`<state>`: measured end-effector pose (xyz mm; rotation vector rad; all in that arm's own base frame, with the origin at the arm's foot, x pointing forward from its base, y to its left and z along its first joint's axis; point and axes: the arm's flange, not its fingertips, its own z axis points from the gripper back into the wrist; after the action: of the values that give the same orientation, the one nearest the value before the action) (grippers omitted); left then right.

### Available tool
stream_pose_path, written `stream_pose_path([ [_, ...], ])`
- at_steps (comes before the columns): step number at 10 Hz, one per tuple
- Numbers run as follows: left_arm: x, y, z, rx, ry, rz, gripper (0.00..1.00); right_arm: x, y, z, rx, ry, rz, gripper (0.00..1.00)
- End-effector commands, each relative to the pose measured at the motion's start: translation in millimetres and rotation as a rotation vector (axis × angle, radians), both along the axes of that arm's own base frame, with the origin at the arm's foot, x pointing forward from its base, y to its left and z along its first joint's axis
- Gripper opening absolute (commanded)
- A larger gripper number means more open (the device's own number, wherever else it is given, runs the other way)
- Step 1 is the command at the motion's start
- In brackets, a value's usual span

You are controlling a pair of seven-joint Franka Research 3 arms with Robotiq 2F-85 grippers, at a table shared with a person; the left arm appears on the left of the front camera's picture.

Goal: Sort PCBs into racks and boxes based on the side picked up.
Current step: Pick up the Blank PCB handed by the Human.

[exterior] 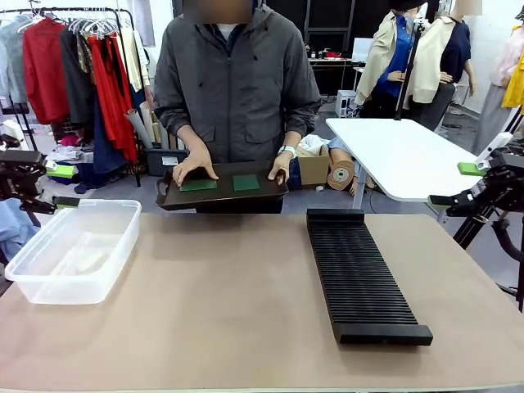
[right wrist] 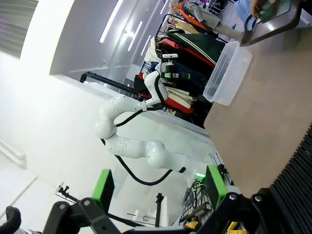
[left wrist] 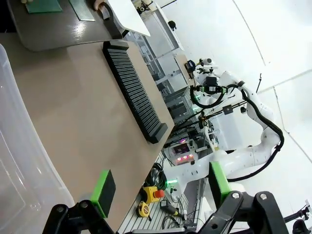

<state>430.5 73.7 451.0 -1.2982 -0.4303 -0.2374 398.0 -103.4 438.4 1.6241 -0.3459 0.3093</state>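
Not started: left gripper (exterior: 61, 187) and right gripper (exterior: 454, 184) both open, empty; two PCBs (exterior: 246, 182) on person's tray (exterior: 221, 199) well beyond them, rack (exterior: 360, 274) and clear tub (exterior: 123, 237) unfilled

No writing, brand or number is legible on the boards (exterior: 246, 182), the tray (exterior: 168, 199), the clear tub (exterior: 49, 278), the black rack (exterior: 360, 278) or the cardboard box (exterior: 313, 169).

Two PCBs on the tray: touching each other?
Apart. Front view shows a strip of dark tray between the left PCB and the right PCB.
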Motion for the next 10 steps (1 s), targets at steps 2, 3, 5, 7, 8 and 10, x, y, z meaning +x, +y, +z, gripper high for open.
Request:
stream_pose_path([
  [2,-0.9,1.1,1.8,-0.009,0.011,0.001,1.0,-1.1,-0.2,2.0,0.018,-0.007,-0.001,1.0],
  [3,-0.9,1.1,1.8,-0.009,0.011,0.001,1.0,-1.1,-0.2,2.0,0.018,-0.007,-0.001,1.0],
  [5,-0.9,1.1,1.8,-0.009,0.011,0.001,1.0,-1.1,-0.2,2.0,0.018,-0.007,-0.001,1.0],
  [7,-0.9,1.1,1.8,-0.009,0.011,0.001,1.0,-1.1,-0.2,2.0,0.018,-0.007,-0.001,1.0],
  [8,-0.9,1.1,1.8,-0.009,0.011,0.001,1.0,-1.1,-0.2,2.0,0.018,-0.007,-0.001,1.0],
  [10,-0.9,1.1,1.8,-0.009,0.011,0.001,1.0,-1.1,-0.2,2.0,0.018,-0.007,-0.001,1.0],
])
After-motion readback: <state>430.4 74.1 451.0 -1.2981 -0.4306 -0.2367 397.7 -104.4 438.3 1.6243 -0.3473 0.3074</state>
